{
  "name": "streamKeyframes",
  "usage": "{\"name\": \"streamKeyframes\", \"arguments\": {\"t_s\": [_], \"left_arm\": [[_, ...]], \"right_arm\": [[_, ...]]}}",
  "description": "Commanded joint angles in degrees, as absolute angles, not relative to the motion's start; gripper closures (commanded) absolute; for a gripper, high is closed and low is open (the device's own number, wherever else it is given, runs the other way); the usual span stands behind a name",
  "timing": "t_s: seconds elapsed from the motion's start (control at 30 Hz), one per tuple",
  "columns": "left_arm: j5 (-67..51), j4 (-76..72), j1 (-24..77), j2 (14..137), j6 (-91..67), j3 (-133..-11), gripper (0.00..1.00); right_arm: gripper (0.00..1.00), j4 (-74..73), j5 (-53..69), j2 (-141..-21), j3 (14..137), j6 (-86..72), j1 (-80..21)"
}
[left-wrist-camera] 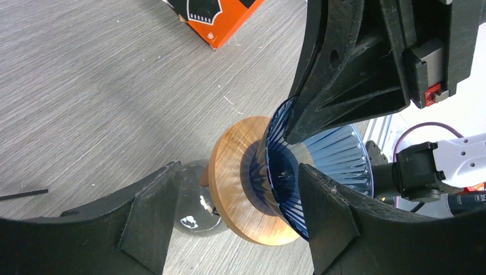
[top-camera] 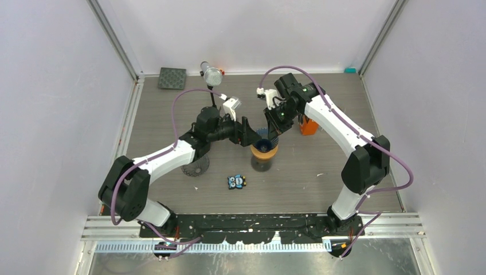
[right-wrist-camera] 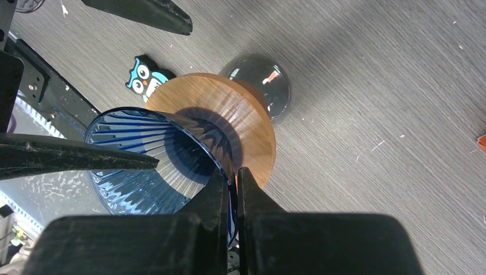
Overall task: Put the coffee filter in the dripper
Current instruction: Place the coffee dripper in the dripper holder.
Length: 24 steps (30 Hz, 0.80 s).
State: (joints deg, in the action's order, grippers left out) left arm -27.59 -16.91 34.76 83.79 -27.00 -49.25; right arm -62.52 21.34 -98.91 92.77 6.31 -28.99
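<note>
The blue ribbed glass dripper (top-camera: 265,145) sits on a wooden collar (left-wrist-camera: 240,189) over a glass carafe (right-wrist-camera: 261,80) at mid-table. My right gripper (right-wrist-camera: 236,177) is shut on the dripper's rim (right-wrist-camera: 226,166), reaching down from behind (top-camera: 273,132). My left gripper (left-wrist-camera: 229,212) is open and straddles the dripper from the left (top-camera: 247,135); one finger (right-wrist-camera: 74,157) lies across the mouth and the other stays outside. The dripper's inside looks empty. A grey fluted disc (top-camera: 196,167), possibly the filter, lies on the table half under the left arm.
An orange box (top-camera: 308,126) stands just right of the right gripper. An owl figure (top-camera: 236,181) lies in front of the carafe. A black mat (top-camera: 172,78), a grey mesh-headed tool (top-camera: 212,75) and a teal piece (top-camera: 349,70) are at the back wall.
</note>
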Motion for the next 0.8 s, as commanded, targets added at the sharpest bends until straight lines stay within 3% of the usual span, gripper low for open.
{"name": "streamKeyframes", "arguments": {"t_s": [0.0,0.23,0.33,0.57,0.77], "left_arm": [[-23.1,-9.5,34.9,87.0,-21.4,-46.3,0.26],[-23.0,-8.9,34.9,86.1,-20.6,-47.0,0.26],[-22.7,-7.5,34.9,84.5,-19.4,-48.9,0.24],[-21.4,-2.5,34.8,80.9,-16.0,-53.4,0.17],[-21.1,-1.1,34.7,78.8,-14.6,-55.5,0.15]], "right_arm": [[0.99,-59.1,13.6,-102.9,87.5,8.4,-31.1],[0.99,-59.1,13.1,-101.6,87.7,8.7,-31.3],[0.91,-60.3,13.5,-100.8,89.6,8.9,-31.2],[0.63,-63.0,14.4,-99.8,96.6,8.5,-31.1],[0.56,-64.4,13.8,-98.4,100.0,8.3,-30.9]]}}
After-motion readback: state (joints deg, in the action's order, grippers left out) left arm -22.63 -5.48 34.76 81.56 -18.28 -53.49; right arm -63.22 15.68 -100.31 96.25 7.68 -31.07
